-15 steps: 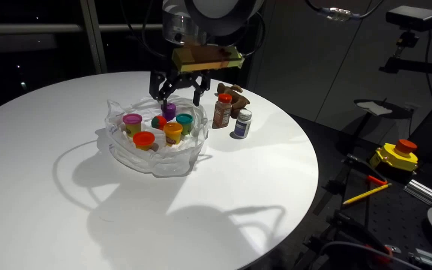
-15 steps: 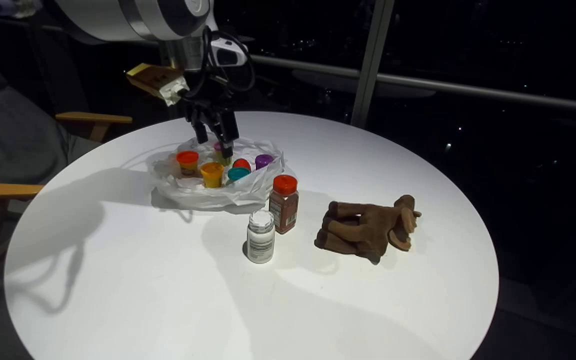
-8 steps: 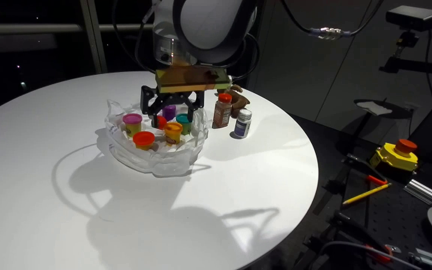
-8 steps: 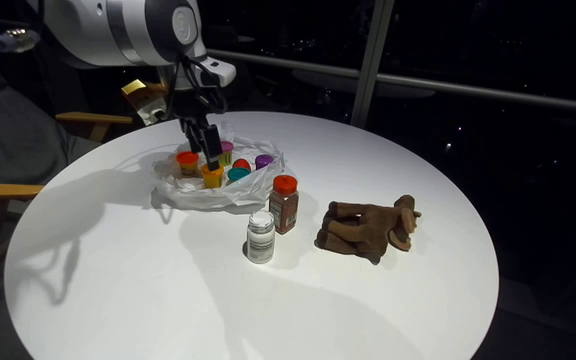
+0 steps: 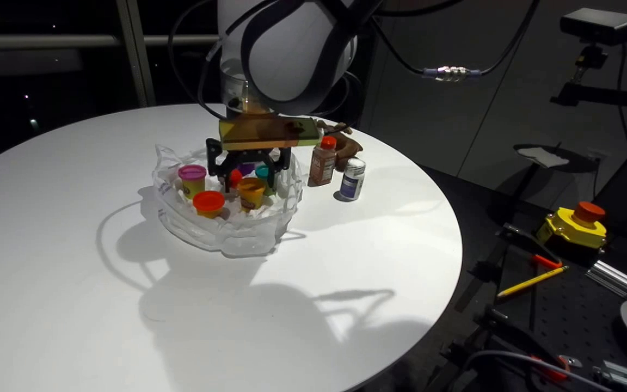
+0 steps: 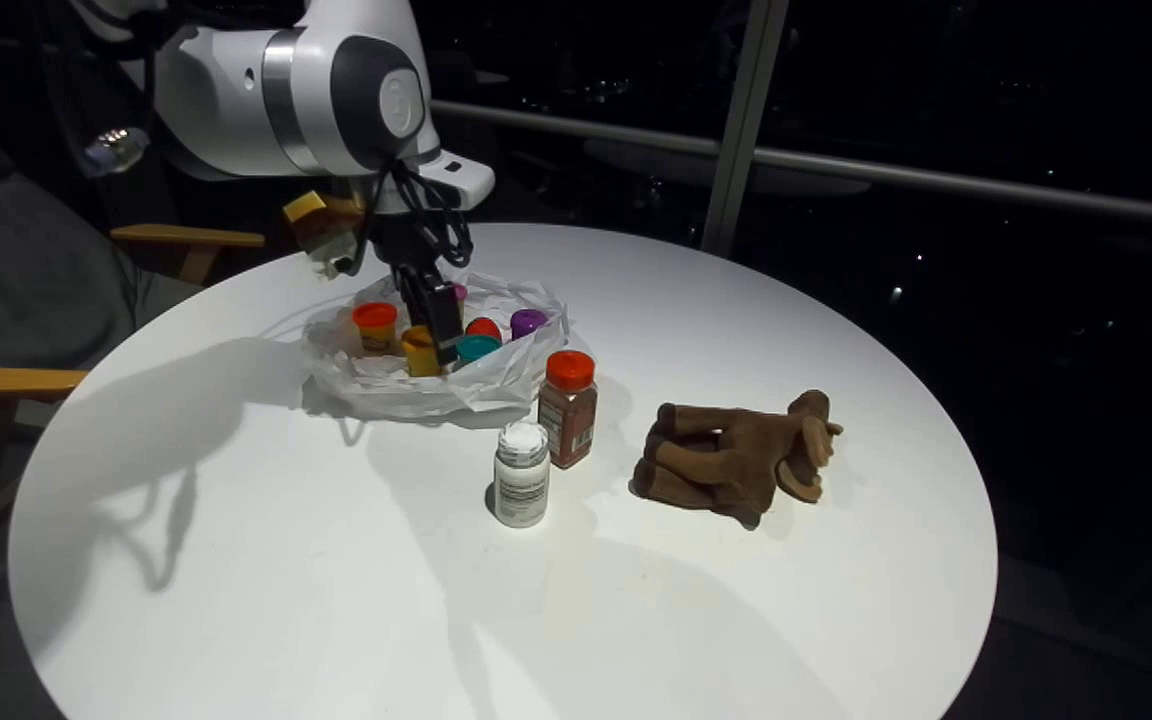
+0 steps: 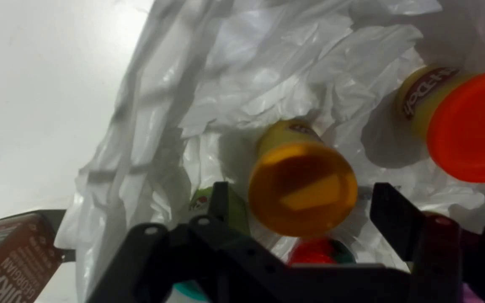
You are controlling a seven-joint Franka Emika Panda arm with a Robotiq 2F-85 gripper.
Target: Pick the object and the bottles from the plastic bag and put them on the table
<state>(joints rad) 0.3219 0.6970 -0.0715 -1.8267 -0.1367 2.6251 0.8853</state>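
Observation:
My gripper [image 7: 301, 202] is open, with one finger on each side of the orange-lidded bottle [image 7: 297, 189] and a gap showing beside its lid both ways. That bottle stands in the crumpled whitish plastic bag [image 5: 248, 242] on the round white table [image 5: 346, 272]. Also in the bag are the bottles with a red lid [image 5: 208, 201], a pink lid [image 5: 192, 173], a purple lid [image 6: 528, 320] and a teal lid [image 6: 477, 346]; the gripper partly covers the purple and teal ones in an exterior view. A brown lumpy plush [image 6: 736, 455] lies on the table outside the bag.
The object, a red and dark green ball [image 7: 316, 251], sits in the bag beside the orange-lidded bottle. Outside the bag stand a red-capped spice jar [image 6: 567, 410] and a white pill jar [image 6: 522, 475]. A chair with a wooden armrest [image 6: 6, 380] is by the table.
My gripper has come down into the bag, from above the orange-lidded bottle to around it. Its fingers stand slightly closer together. The bottles and plush have not moved.

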